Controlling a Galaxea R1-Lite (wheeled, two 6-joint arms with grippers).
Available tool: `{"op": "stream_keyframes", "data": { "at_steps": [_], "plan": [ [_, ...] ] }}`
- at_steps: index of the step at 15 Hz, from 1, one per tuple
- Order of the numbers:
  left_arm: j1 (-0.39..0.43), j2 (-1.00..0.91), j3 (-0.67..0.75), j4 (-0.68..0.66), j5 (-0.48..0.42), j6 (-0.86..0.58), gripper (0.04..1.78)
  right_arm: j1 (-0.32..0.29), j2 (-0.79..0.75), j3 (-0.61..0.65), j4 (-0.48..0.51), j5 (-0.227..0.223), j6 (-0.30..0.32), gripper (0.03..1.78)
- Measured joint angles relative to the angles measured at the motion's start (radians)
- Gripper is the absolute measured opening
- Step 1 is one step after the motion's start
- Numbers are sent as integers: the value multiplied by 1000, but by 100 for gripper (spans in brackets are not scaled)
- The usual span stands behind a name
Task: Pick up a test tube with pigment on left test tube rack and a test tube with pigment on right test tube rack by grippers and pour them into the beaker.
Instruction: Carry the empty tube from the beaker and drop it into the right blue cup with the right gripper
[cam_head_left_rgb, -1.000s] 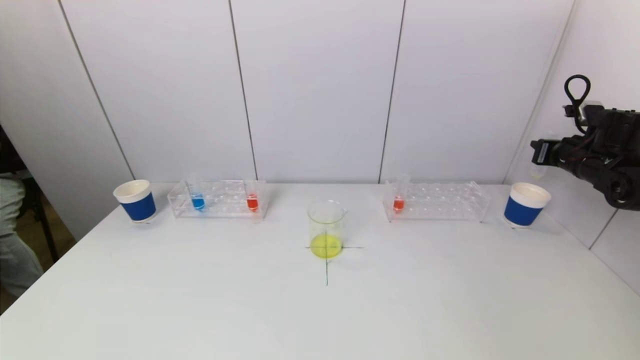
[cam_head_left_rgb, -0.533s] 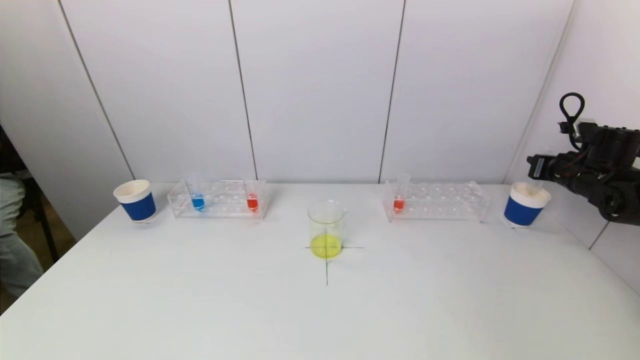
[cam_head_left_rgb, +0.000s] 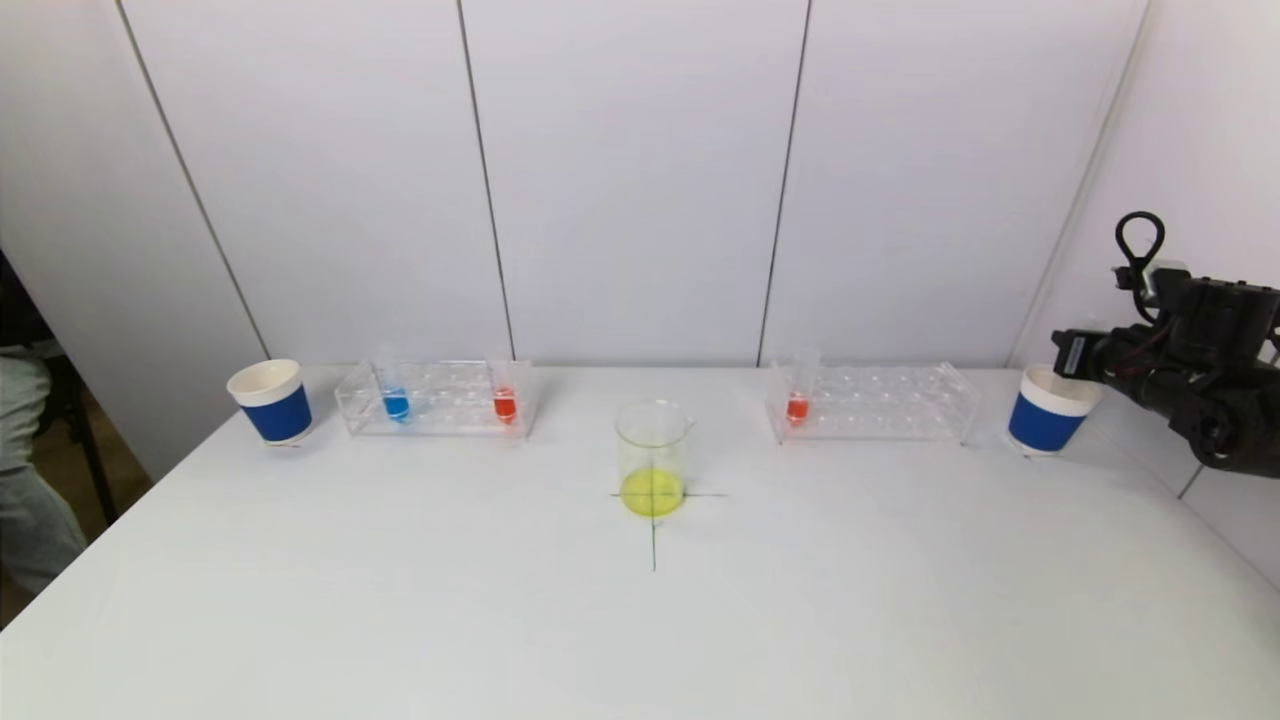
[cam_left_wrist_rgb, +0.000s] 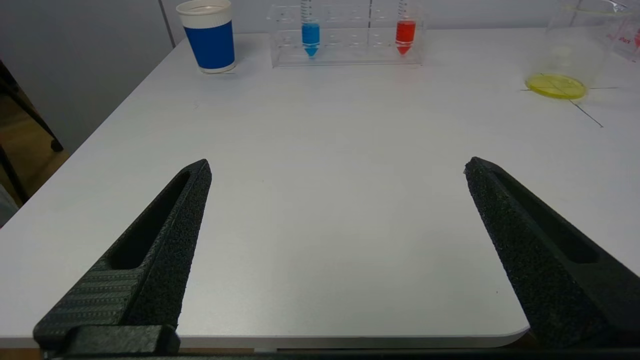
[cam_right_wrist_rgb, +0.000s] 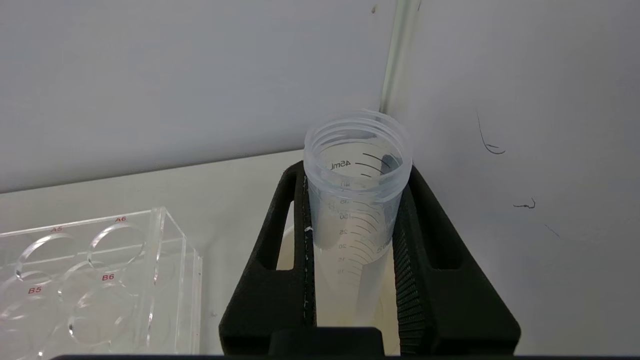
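Observation:
The left test tube rack (cam_head_left_rgb: 450, 400) holds a blue-pigment tube (cam_head_left_rgb: 395, 402) and a red-pigment tube (cam_head_left_rgb: 505, 403). A single red-pigment tube (cam_head_left_rgb: 797, 405) stands in the right test tube rack (cam_head_left_rgb: 890, 405). Between the racks, on a cross mark, is the glass beaker (cam_head_left_rgb: 652, 430) with yellow liquid in its bottom. At the far right my right gripper (cam_head_left_rgb: 1070, 352) is shut on an empty clear tube (cam_right_wrist_rgb: 357, 200), whose lower end reaches into the right blue cup (cam_head_left_rgb: 1048, 412). My left gripper (cam_left_wrist_rgb: 337, 164) is open over the table's near left edge, holding nothing.
A second blue paper cup (cam_head_left_rgb: 272, 402) stands left of the left rack. White wall panels rise right behind the racks and close beside the right cup. The table's front edge lies under the left gripper.
My right gripper has come down and slightly left with the empty tube, whose lower end now sits inside the right blue cup. The left gripper has stayed open.

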Motion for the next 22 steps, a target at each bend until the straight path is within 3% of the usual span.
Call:
{"op": "stream_keyframes", "data": {
  "at_steps": [18, 22],
  "plan": [
    [0, 0, 0, 0, 0, 0, 177, -5, 7, 36, -12, 9, 3, 50],
    [0, 0, 0, 1, 0, 0, 177, -5, 7, 39, -12, 9, 4, 66]
  ]
}}
